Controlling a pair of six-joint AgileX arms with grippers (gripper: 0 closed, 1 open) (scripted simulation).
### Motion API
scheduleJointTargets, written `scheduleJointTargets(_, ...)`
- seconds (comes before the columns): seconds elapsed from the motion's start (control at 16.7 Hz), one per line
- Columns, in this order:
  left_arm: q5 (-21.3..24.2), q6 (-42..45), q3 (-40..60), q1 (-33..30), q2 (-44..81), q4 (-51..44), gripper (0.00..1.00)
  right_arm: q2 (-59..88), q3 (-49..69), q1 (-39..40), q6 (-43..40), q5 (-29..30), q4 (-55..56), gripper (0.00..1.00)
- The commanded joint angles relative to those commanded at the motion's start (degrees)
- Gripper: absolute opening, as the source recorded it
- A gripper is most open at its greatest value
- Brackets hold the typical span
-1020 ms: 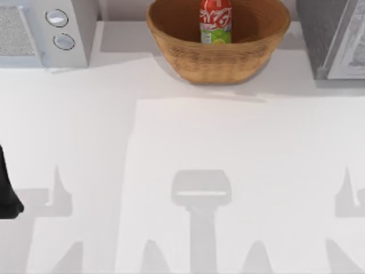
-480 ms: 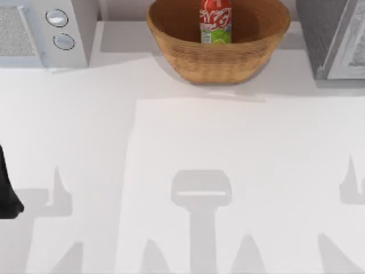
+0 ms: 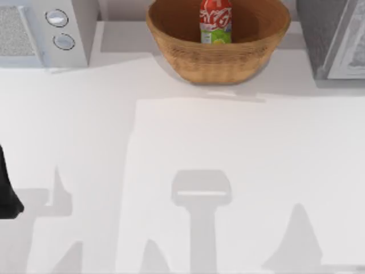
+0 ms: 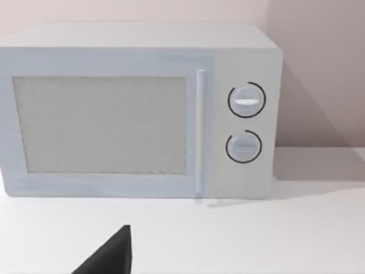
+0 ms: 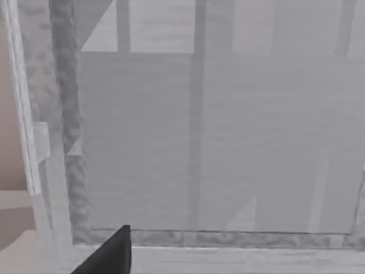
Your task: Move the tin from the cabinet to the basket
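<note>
A red bottle with white script and a green-yellow patch near its base stands upright inside the wicker basket (image 3: 188, 54) at the top centre of the overhead frame, well apart from both arms. The basket rests on the white table (image 3: 188, 137) between two units: a white microwave (image 3: 43, 31) with two round knobs at the upper left, and the dark grey speckled cabinet (image 3: 316, 28) with its pale door (image 3: 353, 48) at the upper right. Nothing lies on the open tabletop between the basket and the lower edge of the frame.

The left arm (image 3: 8, 191) appears as a dark shape at the left edge, lower half of the overhead frame. Its wrist camera faces the microwave front, with one dark fingertip (image 4: 111, 257) at the lower edge. The right wrist camera faces the cabinet's closed pale door, close up, again with a single dark fingertip (image 5: 111, 257) at the lower edge. Whether either pair of jaws is wide or narrow cannot be told; neither is seen holding anything.
</note>
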Motion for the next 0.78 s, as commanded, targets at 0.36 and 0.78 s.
scheduleJointTargets(0.36, 0.00, 0.00, 0.00, 0.00, 0.00, 0.00, 1.00, 26.90, 5.93, -16.92, 0.56, -16.52, 20.06, 1.00)
scheduleJointTargets(0.78, 0.00, 0.00, 0.00, 0.00, 0.00, 0.00, 1.00, 35.30, 7.98, -22.50, 0.75, -22.18, 26.56, 1.00)
